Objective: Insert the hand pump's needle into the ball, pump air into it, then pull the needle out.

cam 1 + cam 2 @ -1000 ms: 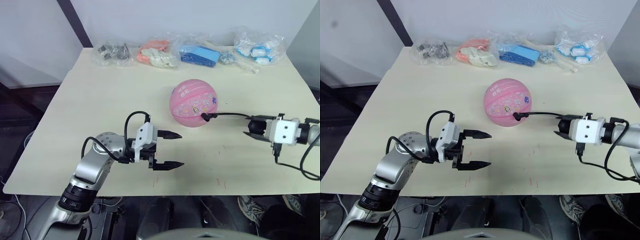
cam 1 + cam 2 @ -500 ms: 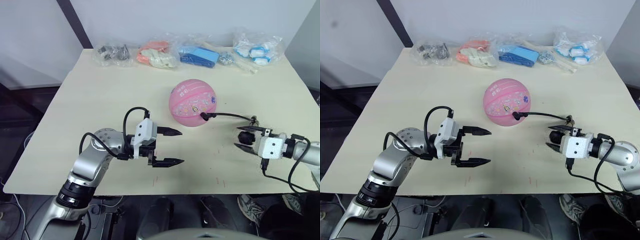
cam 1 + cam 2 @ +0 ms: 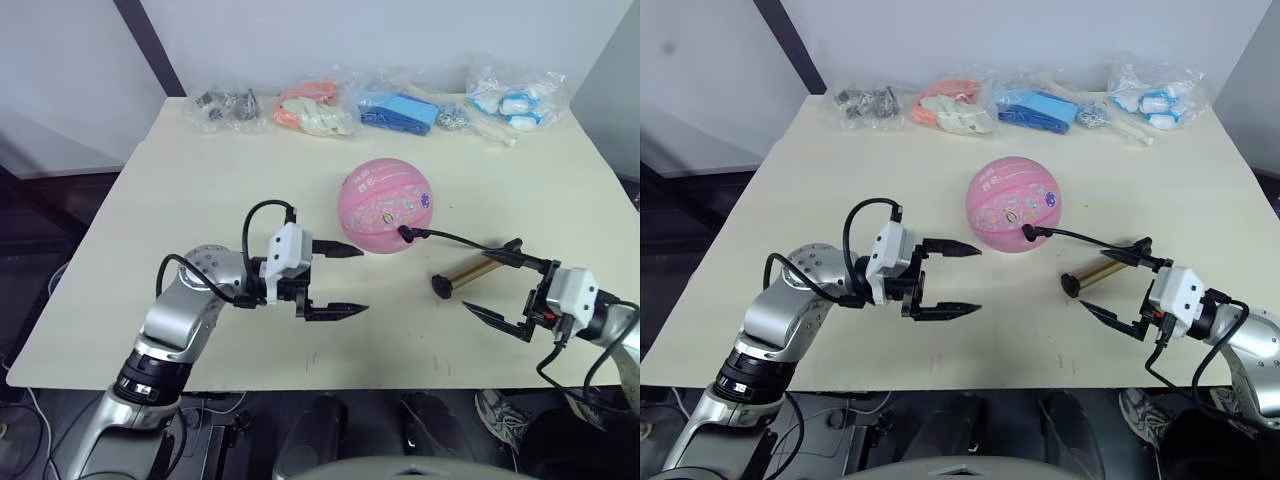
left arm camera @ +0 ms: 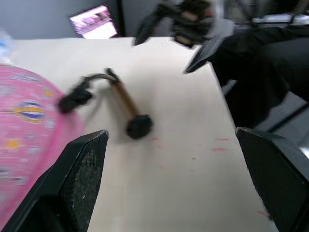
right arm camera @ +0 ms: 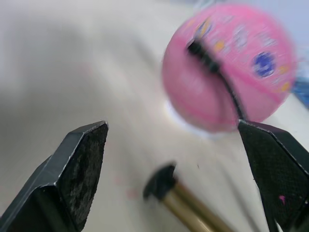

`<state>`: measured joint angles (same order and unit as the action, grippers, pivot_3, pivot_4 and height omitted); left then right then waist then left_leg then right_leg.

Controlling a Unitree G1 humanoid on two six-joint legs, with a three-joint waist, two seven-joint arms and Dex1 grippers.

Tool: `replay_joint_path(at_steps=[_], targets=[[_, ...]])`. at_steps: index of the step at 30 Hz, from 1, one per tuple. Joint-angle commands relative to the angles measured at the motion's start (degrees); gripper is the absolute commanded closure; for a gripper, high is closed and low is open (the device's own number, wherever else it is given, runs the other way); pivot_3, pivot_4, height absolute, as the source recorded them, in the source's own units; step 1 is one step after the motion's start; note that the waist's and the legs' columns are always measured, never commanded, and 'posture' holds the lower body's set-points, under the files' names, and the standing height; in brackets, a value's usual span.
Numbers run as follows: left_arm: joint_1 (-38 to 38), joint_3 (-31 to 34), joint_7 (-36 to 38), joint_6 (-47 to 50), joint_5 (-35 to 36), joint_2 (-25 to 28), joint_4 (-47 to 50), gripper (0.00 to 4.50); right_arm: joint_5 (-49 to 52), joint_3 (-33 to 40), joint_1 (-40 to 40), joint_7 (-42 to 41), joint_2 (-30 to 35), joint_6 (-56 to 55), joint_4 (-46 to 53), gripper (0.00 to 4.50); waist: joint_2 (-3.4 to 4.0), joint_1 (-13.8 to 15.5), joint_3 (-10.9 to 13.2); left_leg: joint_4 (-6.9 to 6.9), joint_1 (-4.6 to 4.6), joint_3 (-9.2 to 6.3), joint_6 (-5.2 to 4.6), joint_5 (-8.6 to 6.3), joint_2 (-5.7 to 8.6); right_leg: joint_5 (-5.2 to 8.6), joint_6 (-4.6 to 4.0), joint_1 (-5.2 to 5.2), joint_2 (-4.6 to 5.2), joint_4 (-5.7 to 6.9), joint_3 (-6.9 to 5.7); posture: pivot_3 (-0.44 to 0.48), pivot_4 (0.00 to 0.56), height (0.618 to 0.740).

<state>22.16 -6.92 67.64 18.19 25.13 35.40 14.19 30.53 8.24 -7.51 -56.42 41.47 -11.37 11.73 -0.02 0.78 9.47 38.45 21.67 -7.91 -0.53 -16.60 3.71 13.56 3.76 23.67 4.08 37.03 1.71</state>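
Observation:
The pink ball (image 3: 385,207) rests at the middle of the table. The needle's black fitting (image 3: 405,234) sits against the ball's near right side, and the pin itself is hidden. The thin black hose (image 3: 455,241) runs from it to the gold hand pump (image 3: 468,273), which lies on the table to the right of the ball. My right gripper (image 3: 487,278) is open, with one finger above the pump's far end, the other in front of the pump, and no grip on it. My left gripper (image 3: 363,279) is open just in front and to the left of the ball, holding nothing.
Several clear bags line the table's far edge: metal parts (image 3: 225,104), orange-white items (image 3: 315,110), blue items (image 3: 400,108) and blue-white items (image 3: 515,98). The table's front edge (image 3: 330,385) is close below both grippers.
My right gripper has opened and dropped back toward the front right, and the pump now lies on the table. My left gripper has barely moved.

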Motion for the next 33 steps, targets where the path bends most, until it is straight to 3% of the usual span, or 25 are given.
replay_joint_path(at_steps=[1, 7, 16, 25, 33], targets=[[3.1, 2.9, -2.6, 0.2, 1.8, -1.5, -1.2, 0.0, 6.6, 3.6, -3.0, 1.0, -1.6, 3.5, 6.8, 0.05, 0.0, 0.0, 0.0, 0.01, 0.0, 0.01, 0.0, 0.0, 0.0, 0.0, 0.0, 0.0, 0.0, 0.01, 0.0, 0.0, 0.15, 0.74], [10.8, 4.4, -8.1, 2.7, 1.5, -4.9, -7.8, 0.0, 11.1, 5.9, -6.9, 3.7, -5.4, 6.9, 12.9, 0.05, -0.03, -0.1, 0.0, 0.08, -0.05, 0.02, 0.01, 0.01, 0.01, 0.0, 0.01, 0.0, -0.01, 0.22, 0.0, 0.0, 0.15, 0.74], [24.8, 1.9, -15.9, 0.1, -6.0, -12.5, -24.4, 0.0, 10.9, 6.6, -8.4, 6.0, -8.5, 8.2, 16.8, 0.05, -0.06, -0.2, 0.0, 0.3, -0.09, 0.04, 0.07, 0.04, 0.08, 0.01, 0.01, 0.01, -0.03, 0.55, 0.02, 0.0, 0.15, 0.74], [37.9, 0.1, -17.5, -6.7, -12.6, -19.2, -44.4, 0.0, 9.3, 6.8, -8.1, 7.1, -9.7, 8.3, 17.6, 0.05, -0.1, -0.3, 0.0, 0.4, -0.05, 0.04, 0.07, 0.05, 0.12, 0.01, 0.02, 0.02, -0.04, 0.61, 0.0, 0.0, 0.15, 0.74], [42.1, -2.1, -17.3, -8.0, -18.2, -21.8, -55.5, 0.0, 8.7, 5.8, -6.2, 8.6, -10.1, 9.6, 18.7, 0.05, -0.11, -1.4, 0.0, 0.55, -0.02, 0.04, 0.06, 0.04, 0.17, 0.01, 0.03, 0.02, -0.05, 0.68, -0.01, 0.0, 0.15, 0.74]])
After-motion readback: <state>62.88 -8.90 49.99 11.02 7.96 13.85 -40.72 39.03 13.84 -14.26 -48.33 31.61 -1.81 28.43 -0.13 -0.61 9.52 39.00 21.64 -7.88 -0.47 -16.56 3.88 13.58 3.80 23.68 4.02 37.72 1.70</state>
